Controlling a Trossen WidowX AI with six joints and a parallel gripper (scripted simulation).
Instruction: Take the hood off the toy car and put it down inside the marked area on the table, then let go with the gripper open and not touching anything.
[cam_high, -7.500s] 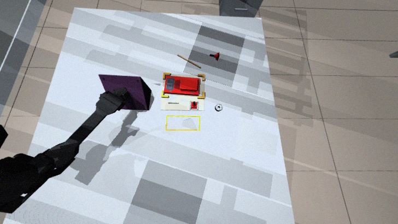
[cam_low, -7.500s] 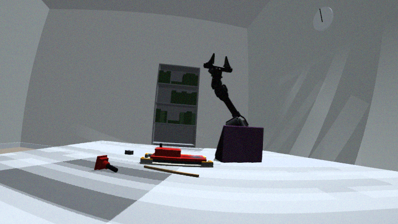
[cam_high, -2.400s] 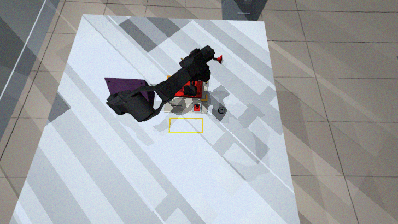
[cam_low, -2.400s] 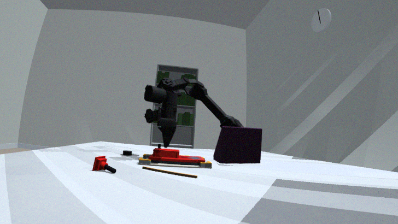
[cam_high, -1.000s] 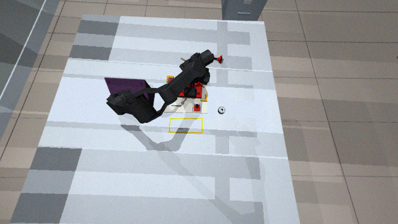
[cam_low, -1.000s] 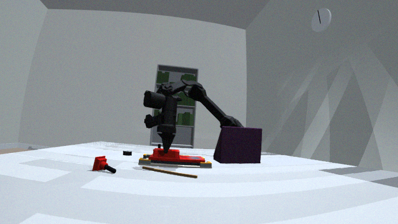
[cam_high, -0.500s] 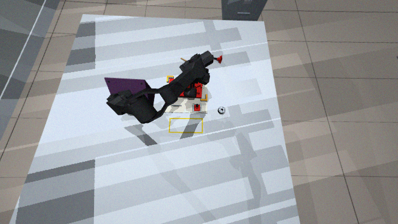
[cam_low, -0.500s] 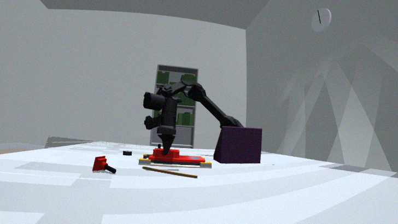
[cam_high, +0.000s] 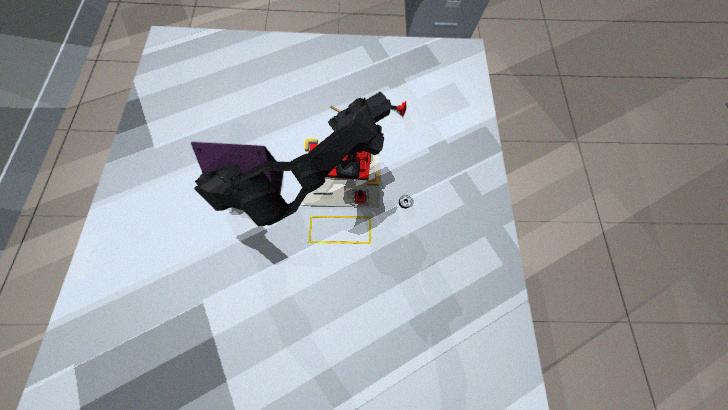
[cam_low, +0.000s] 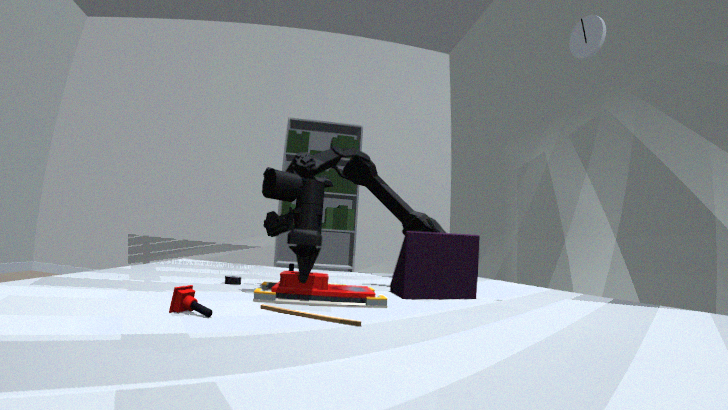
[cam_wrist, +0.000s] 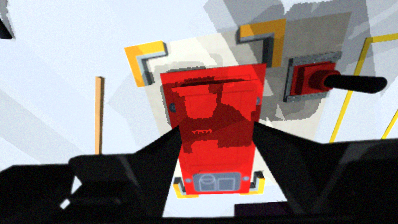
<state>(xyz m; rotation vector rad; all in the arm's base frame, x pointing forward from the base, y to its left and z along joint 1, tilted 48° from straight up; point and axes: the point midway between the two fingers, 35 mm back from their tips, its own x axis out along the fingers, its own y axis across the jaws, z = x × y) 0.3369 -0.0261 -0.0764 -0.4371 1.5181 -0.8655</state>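
The toy car's red hood (cam_high: 363, 158) (cam_low: 319, 281) (cam_wrist: 200, 104) sits low over a pale base plate (cam_high: 319, 199) (cam_wrist: 308, 121) with yellow corner brackets. My gripper (cam_low: 303, 280) (cam_wrist: 214, 126) is shut on the hood, one black finger at each long side. In the wrist view the car's body reaches from between the fingers to its grey-windowed end near the purple box. The arm covers part of the hood in the top view. The marked area, a yellow outline (cam_high: 339, 242) (cam_wrist: 340, 119), lies on the table beside the plate. Nothing stands in it.
A red block with a black lever (cam_high: 360, 196) (cam_wrist: 312, 78) stands on the plate's side nearest the outline. A similar red piece (cam_high: 401, 108) (cam_low: 182, 299) lies beyond the car. A wooden stick (cam_low: 310, 315) (cam_wrist: 99, 115), a small disc (cam_high: 401, 202) (cam_low: 232, 280) and a purple box (cam_high: 229, 156) (cam_low: 440, 264) are around.
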